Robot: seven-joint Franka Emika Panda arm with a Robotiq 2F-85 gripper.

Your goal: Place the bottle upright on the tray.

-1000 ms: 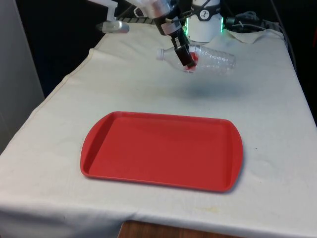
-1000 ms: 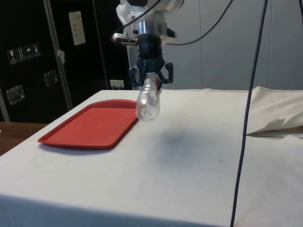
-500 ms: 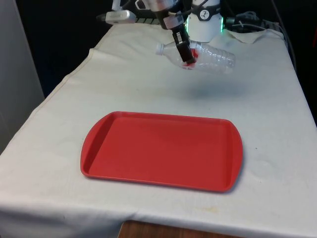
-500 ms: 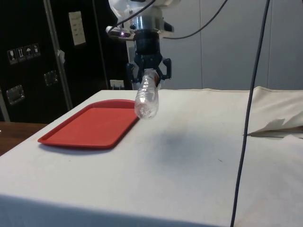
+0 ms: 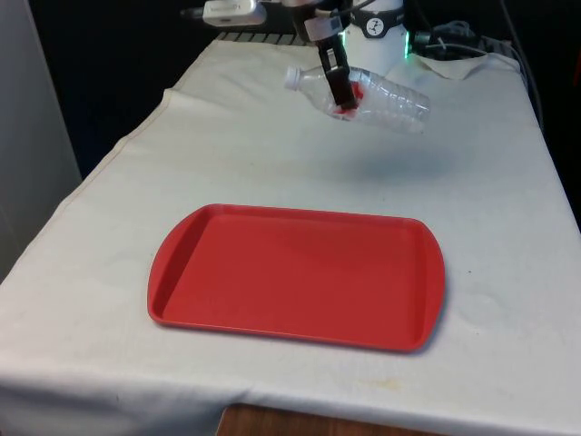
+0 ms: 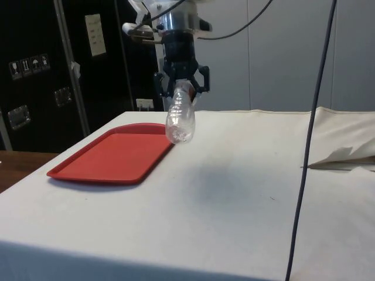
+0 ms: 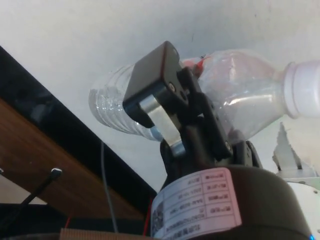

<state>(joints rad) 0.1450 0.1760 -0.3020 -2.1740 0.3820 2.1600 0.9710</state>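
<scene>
clamping the clear bottle (image 5: 363,94) around its middle, the pincer (image 5: 342,102) holds it tilted in the air above the far tabletop (image 5: 272,163), well beyond the red tray (image 5: 182,263), likely so it can be swung upright before lowering.

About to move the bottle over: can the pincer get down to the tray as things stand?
Probably yes. The red tray lies bare on the cloth, with nothing standing between it and the pincer, which holds the bottle tilted, nearly on its side, above the table.
</scene>
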